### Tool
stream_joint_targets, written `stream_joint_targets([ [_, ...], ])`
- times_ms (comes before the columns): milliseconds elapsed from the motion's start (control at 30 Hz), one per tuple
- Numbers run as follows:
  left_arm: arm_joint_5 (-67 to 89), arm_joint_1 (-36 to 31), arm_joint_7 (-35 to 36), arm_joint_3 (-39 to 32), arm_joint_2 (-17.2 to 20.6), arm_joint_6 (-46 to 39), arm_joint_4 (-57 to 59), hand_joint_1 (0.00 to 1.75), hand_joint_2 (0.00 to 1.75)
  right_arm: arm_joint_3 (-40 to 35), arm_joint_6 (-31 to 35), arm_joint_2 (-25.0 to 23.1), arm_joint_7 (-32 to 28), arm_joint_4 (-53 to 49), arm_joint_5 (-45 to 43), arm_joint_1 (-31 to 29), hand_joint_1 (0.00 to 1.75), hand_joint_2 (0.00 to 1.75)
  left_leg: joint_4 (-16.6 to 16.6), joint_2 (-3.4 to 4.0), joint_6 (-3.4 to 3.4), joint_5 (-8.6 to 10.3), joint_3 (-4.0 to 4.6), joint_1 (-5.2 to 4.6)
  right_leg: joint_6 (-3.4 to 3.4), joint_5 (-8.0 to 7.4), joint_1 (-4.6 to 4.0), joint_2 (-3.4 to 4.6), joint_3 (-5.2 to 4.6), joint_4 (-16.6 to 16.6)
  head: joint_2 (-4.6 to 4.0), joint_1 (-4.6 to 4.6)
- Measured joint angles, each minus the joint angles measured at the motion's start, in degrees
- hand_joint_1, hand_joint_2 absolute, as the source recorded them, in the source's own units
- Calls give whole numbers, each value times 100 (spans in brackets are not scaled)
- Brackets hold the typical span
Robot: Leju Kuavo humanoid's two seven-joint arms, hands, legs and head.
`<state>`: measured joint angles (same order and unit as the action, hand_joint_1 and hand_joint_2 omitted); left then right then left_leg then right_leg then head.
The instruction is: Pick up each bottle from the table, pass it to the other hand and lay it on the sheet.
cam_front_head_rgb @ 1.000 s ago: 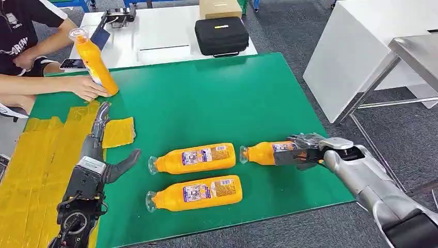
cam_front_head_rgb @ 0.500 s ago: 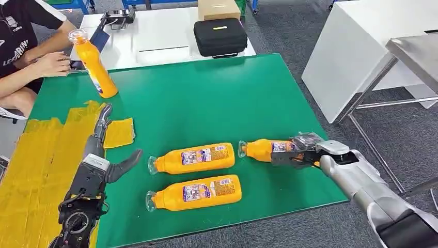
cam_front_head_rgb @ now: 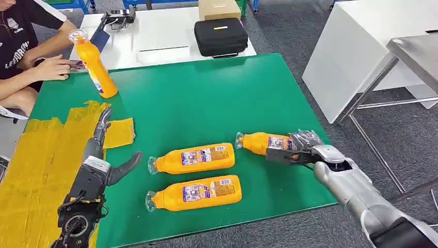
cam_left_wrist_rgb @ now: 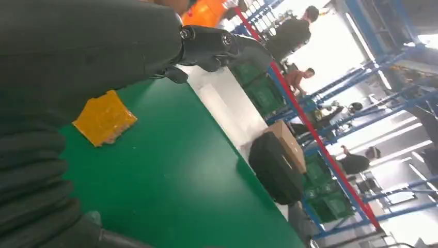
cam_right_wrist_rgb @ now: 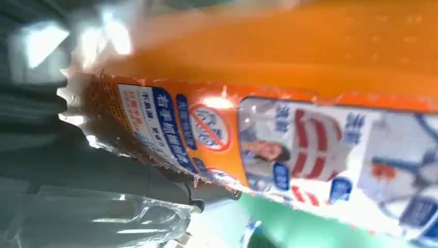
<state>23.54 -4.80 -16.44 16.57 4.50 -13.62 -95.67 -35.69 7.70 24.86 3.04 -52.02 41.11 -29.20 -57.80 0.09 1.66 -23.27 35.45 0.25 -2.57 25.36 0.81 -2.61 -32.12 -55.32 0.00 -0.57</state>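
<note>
Sheet lies at the table's left, left hand over it, fingers spread and empty. Right of the two lying bottles, the right hand grips a third bottle, now tilted and shifted: pickup under way.

The right hand grips its orange plastic bottle on the green tabletop, neck tilting away from the near edge.

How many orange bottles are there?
4. One upright bottle stands at the table's far left corner, two bottles lie side by side in the middle, and the right robot hand grips the fourth bottle.
</note>
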Motion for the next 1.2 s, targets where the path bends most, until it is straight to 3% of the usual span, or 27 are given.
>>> stream_joint_targets([
  [67,22,111,40,-59,0,0,-87,0,175,611,1018,-231,-83,-675,-479,486,175,175,0,1,0,-1,1,2,-1,3,-1,-1,-5,0,-2,-2],
  [133,0,148,63,-72,0,20,-129,0,175,1113,1639,-480,-234,-1328,-820,876,175,175,2,-9,-1,-1,3,3,2,9,-1,-23,-7,0,-2,-2],
  [267,-355,128,39,-54,-15,265,-214,0,175,1771,2387,-972,-891,-2374,-1511,1524,175,175,6,-26,-2,-2,12,6,15,20,-3,-38,-11,0,-2,-2],
  [433,-826,-103,210,158,-20,774,-376,0,175,1975,2893,-1503,-1799,-3067,-2157,1755,175,175,6,-22,-3,-2,12,5,17,18,-2,-32,-15,0,-2,0],
  [600,-1221,-368,389,444,-22,1245,-489,0,175,1884,2782,-1897,-2024,-3322,-2436,1740,175,175,6,-20,-5,3,11,5,15,14,-2,-34,-11,0,0,0],
  [800,-1751,-780,420,811,-20,1676,-498,0,175,1416,1624,-2151,-2190,-3294,-3059,1491,175,175,6,-20,-5,4,12,5,15,13,-2,-33,-12,-1,-2,-2],
  [1067,-1770,-1106,442,1128,-20,1755,-498,0,175,924,1267,-2307,-2254,-3060,-3245,1129,175,175,6,-19,-5,4,15,4,15,14,-1,-33,-13,-3,0,2],
  [1200,-1781,-1229,439,1226,-20,1788,-503,0,175,564,614,-2341,-2123,-2872,-3529,811,175,175,6,-14,-5,4,15,4,15,14,-1,-29,-17,-3,-2,0],
])
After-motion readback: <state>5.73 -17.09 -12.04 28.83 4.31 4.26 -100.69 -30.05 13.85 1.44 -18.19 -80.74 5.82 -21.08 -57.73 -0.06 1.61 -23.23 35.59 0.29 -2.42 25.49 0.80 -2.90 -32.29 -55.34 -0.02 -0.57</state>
